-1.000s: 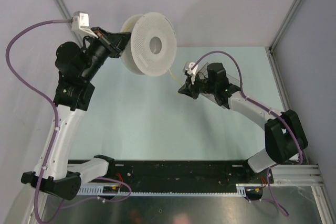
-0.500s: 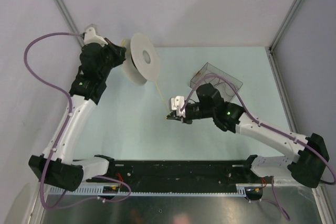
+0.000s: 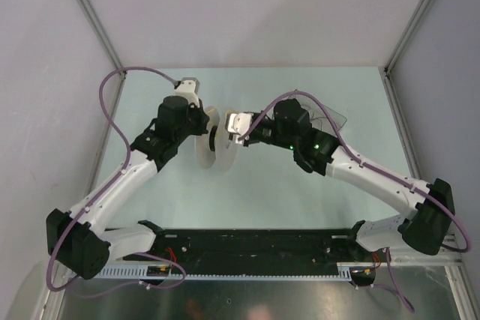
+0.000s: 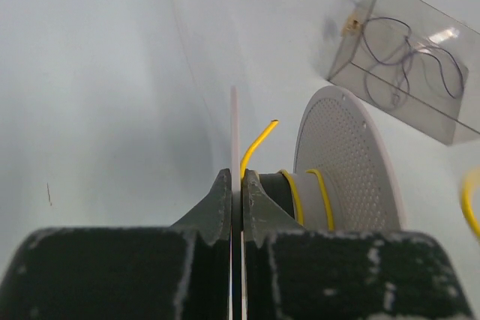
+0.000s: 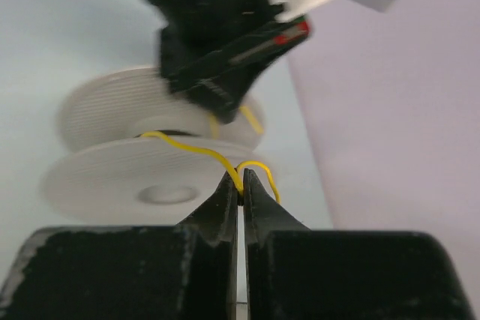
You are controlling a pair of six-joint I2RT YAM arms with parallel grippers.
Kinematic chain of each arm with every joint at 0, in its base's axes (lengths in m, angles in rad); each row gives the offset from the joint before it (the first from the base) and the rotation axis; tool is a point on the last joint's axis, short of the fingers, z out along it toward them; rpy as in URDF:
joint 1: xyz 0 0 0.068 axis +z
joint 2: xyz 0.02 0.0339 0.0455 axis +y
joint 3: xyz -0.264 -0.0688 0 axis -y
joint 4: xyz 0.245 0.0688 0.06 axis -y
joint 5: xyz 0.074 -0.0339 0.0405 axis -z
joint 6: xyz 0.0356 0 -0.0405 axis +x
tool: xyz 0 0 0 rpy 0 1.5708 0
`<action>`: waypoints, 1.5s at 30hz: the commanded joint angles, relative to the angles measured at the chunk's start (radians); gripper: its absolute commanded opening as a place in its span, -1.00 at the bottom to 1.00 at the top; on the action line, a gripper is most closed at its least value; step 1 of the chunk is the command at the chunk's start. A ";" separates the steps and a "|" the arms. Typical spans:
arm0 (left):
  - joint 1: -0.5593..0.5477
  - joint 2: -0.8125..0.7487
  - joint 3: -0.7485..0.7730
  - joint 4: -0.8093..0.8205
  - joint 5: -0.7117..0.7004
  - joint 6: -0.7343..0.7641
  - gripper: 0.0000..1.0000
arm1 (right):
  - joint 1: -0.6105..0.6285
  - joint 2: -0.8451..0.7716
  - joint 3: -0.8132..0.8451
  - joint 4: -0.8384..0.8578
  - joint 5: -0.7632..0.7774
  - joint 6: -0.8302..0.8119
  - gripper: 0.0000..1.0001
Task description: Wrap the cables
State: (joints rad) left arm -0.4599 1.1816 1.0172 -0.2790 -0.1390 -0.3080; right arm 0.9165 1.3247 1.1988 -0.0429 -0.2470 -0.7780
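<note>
The left end effector (image 4: 235, 185) is clamped on the thin edge of one flange of a white spool (image 4: 349, 159), holding it over the middle of the pale worktop (image 3: 262, 192). The yellow cable (image 4: 257, 140) is wound around the spool's hub, with a short end sticking up beside the gripped flange. The right end effector (image 5: 240, 189), just beside the spool, is pinched together on a strand of the cable leading to the hub. A clear box (image 4: 405, 58) with thin dark wires inside sits beyond the spool.
</note>
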 commanded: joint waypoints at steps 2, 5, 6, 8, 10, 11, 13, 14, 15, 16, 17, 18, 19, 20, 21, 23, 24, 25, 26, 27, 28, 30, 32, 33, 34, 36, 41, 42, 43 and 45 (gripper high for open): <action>-0.032 -0.138 -0.047 0.083 0.075 0.143 -1.00 | -0.042 0.059 0.129 0.263 0.098 -0.039 -1.00; -0.038 -0.191 -0.080 0.074 0.191 0.198 -1.00 | -0.106 0.102 0.163 0.284 0.095 -0.027 -1.00; -0.039 -0.208 -0.085 0.066 0.238 0.221 -1.00 | -0.136 0.115 0.174 0.273 0.088 -0.017 -1.00; -0.039 -0.239 -0.084 0.033 0.367 0.272 -1.00 | -0.208 0.136 0.193 0.229 0.047 0.018 -1.00; -0.039 -0.266 -0.072 -0.004 0.464 0.332 -1.00 | -0.293 0.148 0.203 0.166 -0.050 0.067 -1.00; -0.038 -0.278 -0.064 -0.022 0.503 0.359 -1.00 | -0.332 0.153 0.205 0.130 -0.114 0.087 -1.00; -0.038 -0.302 -0.051 -0.042 0.559 0.409 -1.00 | -0.390 0.158 0.205 0.051 -0.204 0.104 -1.00; -0.039 -0.315 -0.048 -0.048 0.576 0.434 -1.00 | -0.409 0.159 0.205 0.016 -0.233 0.103 -1.00; -0.039 -0.326 -0.045 -0.052 0.588 0.458 -1.00 | -0.424 0.160 0.205 -0.013 -0.255 0.103 -1.00; -0.039 -0.333 -0.043 -0.055 0.599 0.485 -1.00 | -0.435 0.159 0.205 -0.034 -0.271 0.105 -1.00; -0.039 -0.339 -0.043 -0.058 0.608 0.515 -1.00 | -0.442 0.157 0.204 -0.049 -0.283 0.107 -1.00; -0.039 -0.344 -0.043 -0.060 0.614 0.542 -1.00 | -0.447 0.154 0.204 -0.064 -0.297 0.110 -1.00; -0.039 -0.349 -0.045 -0.060 0.620 0.569 -1.00 | -0.449 0.150 0.203 -0.081 -0.309 0.108 -1.00; -0.039 -0.354 -0.048 -0.061 0.628 0.596 -1.00 | -0.450 0.147 0.203 -0.100 -0.322 0.102 -1.00; -0.039 -0.361 -0.053 -0.061 0.637 0.618 -1.00 | -0.452 0.144 0.201 -0.122 -0.334 0.094 -1.00; -0.039 -0.376 -0.063 -0.060 0.665 0.666 -1.00 | -0.453 0.136 0.194 -0.159 -0.351 0.077 -1.00; -0.039 -0.385 -0.069 -0.060 0.680 0.695 -1.00 | -0.453 0.130 0.187 -0.164 -0.353 0.076 -1.00; -0.039 -0.395 -0.078 -0.059 0.692 0.727 -1.00 | -0.452 0.123 0.180 -0.160 -0.349 0.078 -1.00; -0.039 -0.404 -0.085 -0.060 0.695 0.758 -1.00 | -0.451 0.113 0.171 -0.145 -0.336 0.085 -1.00; -0.039 -0.409 -0.091 -0.060 0.690 0.788 -1.00 | -0.447 0.104 0.163 -0.123 -0.317 0.094 -1.00; -0.039 -0.410 -0.095 -0.061 0.681 0.820 -1.00 | -0.441 0.092 0.151 -0.097 -0.291 0.102 -1.00; -0.040 -0.406 -0.102 -0.074 0.664 0.876 -1.00 | -0.434 0.072 0.137 -0.058 -0.268 0.113 -1.00; -0.040 -0.395 -0.099 -0.084 0.646 0.904 -1.00 | -0.424 0.062 0.132 -0.073 -0.273 0.104 -1.00; -0.040 -0.387 -0.096 -0.087 0.635 0.908 -1.00 | -0.418 0.060 0.131 -0.101 -0.275 0.088 -1.00; -0.040 -0.381 -0.092 -0.088 0.626 0.909 -1.00 | -0.410 0.059 0.130 -0.140 -0.276 0.067 -1.00; -0.042 -0.371 -0.084 -0.085 0.593 0.912 -1.00 | -0.384 0.061 0.125 -0.213 -0.242 0.028 -1.00; -0.047 -0.340 -0.074 -0.064 0.412 0.968 -1.00 | -0.326 0.045 0.085 -0.256 -0.090 0.008 -1.00; -0.047 -0.338 -0.079 -0.052 0.388 0.988 -1.00 | -0.318 0.041 0.080 -0.251 -0.072 0.014 -1.00; -0.047 -0.337 -0.083 -0.041 0.375 1.005 -1.00 | -0.314 0.038 0.077 -0.252 -0.065 0.020 -1.00; -0.044 -0.349 -0.090 -0.035 0.404 1.041 -1.00 | -0.304 0.039 0.074 -0.271 -0.067 0.023 -1.00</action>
State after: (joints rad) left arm -0.5106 0.8627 0.9291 -0.2714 0.3397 0.6094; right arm 0.6323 1.4155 1.2682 -0.3222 -0.5072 -0.7368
